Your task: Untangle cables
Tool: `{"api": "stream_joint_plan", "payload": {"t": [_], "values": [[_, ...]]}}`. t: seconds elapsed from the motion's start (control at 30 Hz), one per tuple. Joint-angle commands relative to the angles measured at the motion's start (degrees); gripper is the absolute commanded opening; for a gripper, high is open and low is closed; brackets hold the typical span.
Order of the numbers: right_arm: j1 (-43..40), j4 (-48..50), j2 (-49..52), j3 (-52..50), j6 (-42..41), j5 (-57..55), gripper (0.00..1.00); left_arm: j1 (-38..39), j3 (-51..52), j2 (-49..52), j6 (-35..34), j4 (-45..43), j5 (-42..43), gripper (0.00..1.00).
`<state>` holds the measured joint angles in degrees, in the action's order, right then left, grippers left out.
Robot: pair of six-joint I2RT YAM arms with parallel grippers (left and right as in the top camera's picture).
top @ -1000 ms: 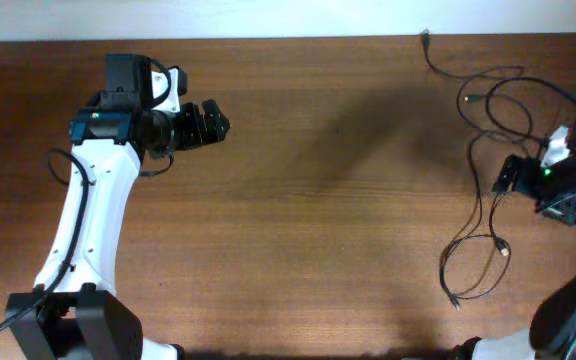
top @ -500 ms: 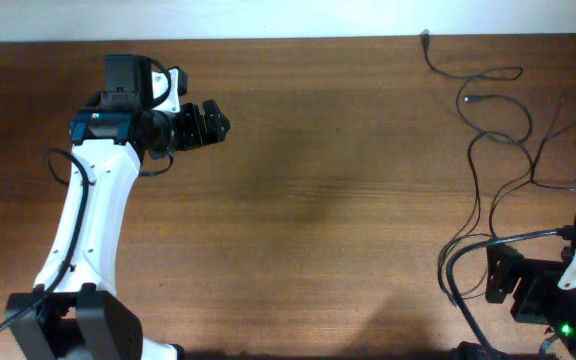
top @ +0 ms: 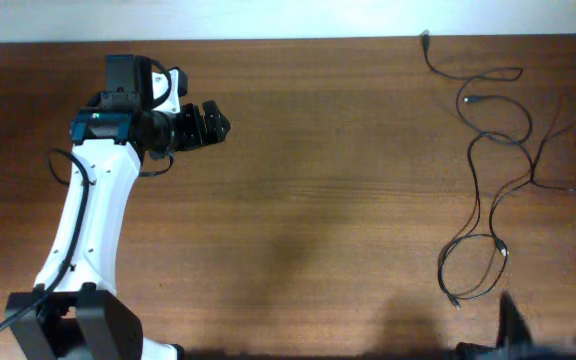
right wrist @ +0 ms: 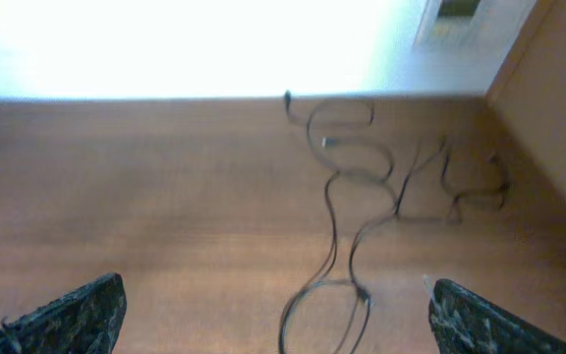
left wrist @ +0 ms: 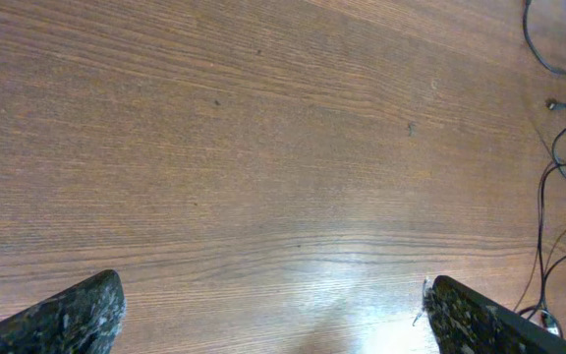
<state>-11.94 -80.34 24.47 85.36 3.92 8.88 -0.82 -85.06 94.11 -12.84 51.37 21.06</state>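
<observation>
The thin black cables (top: 479, 200) lie loose on the right side of the wooden table, looping from a plug at the back edge (top: 425, 38) down to a loop near the front (top: 473, 268). They also show in the right wrist view (right wrist: 334, 202) and at the right edge of the left wrist view (left wrist: 558, 157). My left gripper (top: 211, 122) is open and empty over the far left of the table, far from the cables; its fingers frame bare wood (left wrist: 273, 315). My right gripper (right wrist: 273, 315) is open and empty, back from the cables.
The table (top: 328, 200) is brown wood with a pale wall along its back edge. The left arm's white links (top: 78, 220) run down the left side. Only dark bits of the right arm (top: 513, 320) show at the bottom right edge.
The right arm has pulled back from the cables toward the front edge and almost out of the overhead view. The cables now lie uncovered. The left arm has not moved.
</observation>
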Motion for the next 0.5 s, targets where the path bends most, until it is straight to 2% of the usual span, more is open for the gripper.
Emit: {"api": "stream_joint_plan", "payload": {"t": [0.0, 0.1, 0.23, 0.3, 0.33, 0.47], "values": [[0.3, 1.1, -7.0, 0.0, 0.9, -0.6, 0.98, -0.1, -0.2, 0.0, 0.3, 0.0, 0.6, 0.99], [0.3, 3.4, -11.5, -5.6, 1.2, 0.1, 0.98, -0.1, -0.2, 0.0, 0.3, 0.0, 0.6, 0.99], [0.3, 18.9, -20.3, -26.3, 1.2, 6.1, 0.98, -0.1, -0.2, 0.0, 0.3, 0.0, 0.6, 0.99], [0.3, 24.1, -22.8, -32.5, 1.2, 8.3, 0.98, -0.1, -0.2, 0.0, 0.3, 0.0, 0.6, 0.99], [0.3, 29.7, -24.2, -37.9, 1.2, 9.8, 0.98, -0.1, -0.2, 0.0, 0.3, 0.0, 0.6, 0.99], [0.3, 47.4, -24.2, -52.3, 1.1, 15.2, 0.98, -0.1, -0.2, 0.0, 0.3, 0.0, 0.6, 0.99]]}}
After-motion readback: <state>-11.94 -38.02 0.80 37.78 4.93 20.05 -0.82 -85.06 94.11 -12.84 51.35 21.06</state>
